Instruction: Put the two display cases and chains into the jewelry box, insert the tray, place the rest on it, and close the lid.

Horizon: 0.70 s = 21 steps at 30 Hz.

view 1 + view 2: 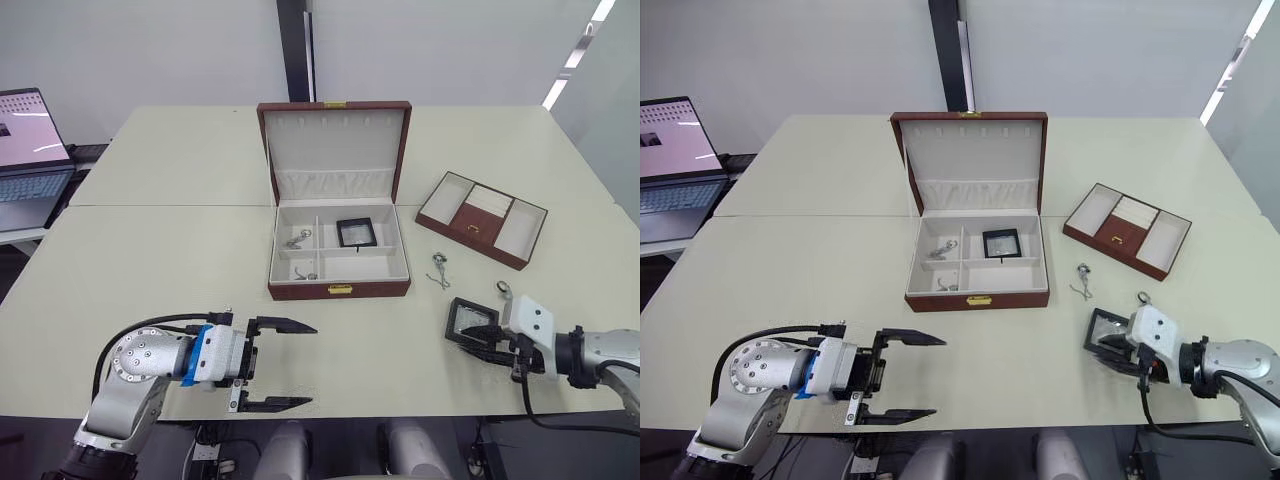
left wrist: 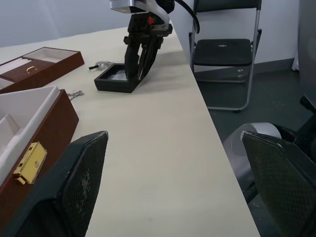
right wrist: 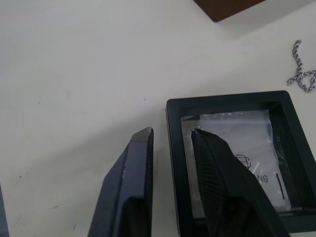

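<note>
Two display cases: one in the jewelry box (image 1: 338, 250) at centre, one (image 1: 470, 320) lower right, its rim straddled by my right fingers (image 3: 217, 168). Left fingers (image 1: 285, 326) apart, empty.

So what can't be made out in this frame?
- Print on the insert in the case: right wrist view, partly covered by the right tool.
- Pieces in the box: eye views, too small to identify.
- Laptop: cut off by the edge.
</note>
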### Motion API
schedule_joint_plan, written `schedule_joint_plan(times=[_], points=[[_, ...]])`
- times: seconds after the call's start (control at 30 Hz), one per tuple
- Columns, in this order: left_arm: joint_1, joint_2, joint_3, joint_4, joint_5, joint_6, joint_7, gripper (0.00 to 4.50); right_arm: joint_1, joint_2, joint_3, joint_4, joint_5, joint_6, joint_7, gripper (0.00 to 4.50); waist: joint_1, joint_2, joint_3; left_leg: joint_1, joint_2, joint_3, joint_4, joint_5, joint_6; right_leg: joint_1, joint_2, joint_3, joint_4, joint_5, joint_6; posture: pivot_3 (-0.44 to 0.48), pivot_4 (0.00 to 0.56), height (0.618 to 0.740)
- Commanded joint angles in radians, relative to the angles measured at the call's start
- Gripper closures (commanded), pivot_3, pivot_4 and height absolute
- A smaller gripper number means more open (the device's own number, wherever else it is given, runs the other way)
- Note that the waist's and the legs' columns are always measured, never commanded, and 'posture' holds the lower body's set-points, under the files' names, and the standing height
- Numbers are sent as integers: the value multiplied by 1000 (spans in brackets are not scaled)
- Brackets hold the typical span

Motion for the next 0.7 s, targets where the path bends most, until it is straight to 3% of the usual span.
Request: schedule_joint_plan(times=[0.03,0.07,0.43,0.57,0.7], points=[[2,-4,1,-13,-12,-6,10,0,-4,-3,-17,-5,5,-19,1,4336,0,0,0,0,0,0,0,0,0,0,0,0,0,0,0,0,150,740],[3,-4,-1,-14,-15,0,12,0,-5,-3,-18,-1,3,-22,1,4493,0,0,0,0,0,0,0,0,0,0,0,0,0,0,0,0,150,740],[-12,-17,29,-62,-44,133,141,0,-107,-47,-74,-51,139,91,61,4492,-2,0,0,1,0,0,0,0,0,0,0,0,0,0,0,0,150,740],[-6,-31,55,-115,-57,197,242,0,-259,-91,-35,-58,223,216,109,4492,-2,0,0,1,0,0,0,0,0,0,0,0,0,0,0,0,150,740],[31,-80,88,-183,-69,268,391,0,-511,-102,98,30,198,262,197,4492,-4,0,0,1,0,0,0,0,0,0,0,0,0,0,0,0,150,740]])
